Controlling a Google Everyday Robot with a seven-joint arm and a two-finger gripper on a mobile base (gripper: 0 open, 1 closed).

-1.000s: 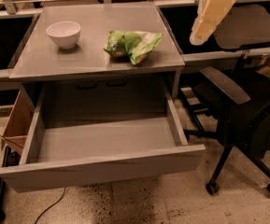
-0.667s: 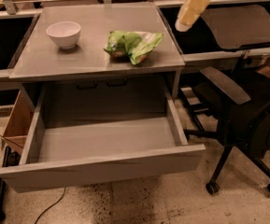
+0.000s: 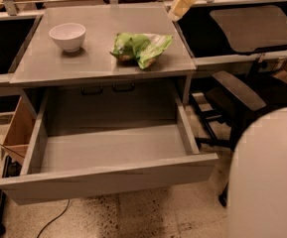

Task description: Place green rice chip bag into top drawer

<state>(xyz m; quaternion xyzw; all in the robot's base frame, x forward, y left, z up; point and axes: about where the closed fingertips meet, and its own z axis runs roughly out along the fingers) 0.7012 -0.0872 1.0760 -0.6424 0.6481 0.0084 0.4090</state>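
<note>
Table (image 3: 58, 68): grey, flat top, taken as the reference for all the entries below.

1. Green rice chip bag (image 3: 140, 47): crumpled green and white, lying flat on the table top in its right half, towards the front. It is outside the drawer and nothing touches it.
2. White bowl (image 3: 67, 36): upright on the table top at back left, well apart from the bag.
3. Top drawer (image 3: 108, 175): grey, pulled far out from under the table top towards the camera. The inner floor and side walls are in view, and the plain front panel is nearest the camera.
4. Gripper (image 3: 184, 1): cream-coloured, tilted, and cut off by the upper frame edge. It hangs above the table's back right corner, clear of the bag. Open or closed: cannot tell.
5. Office chair (image 3: 237, 90): dark, standing just right of the table.
6. Cardboard box (image 3: 21, 128): brown, on the floor under the table's left side, beside the drawer.
7. Large white rounded shape (image 3: 267, 177): in the foreground, to the right of the drawer front.
</note>
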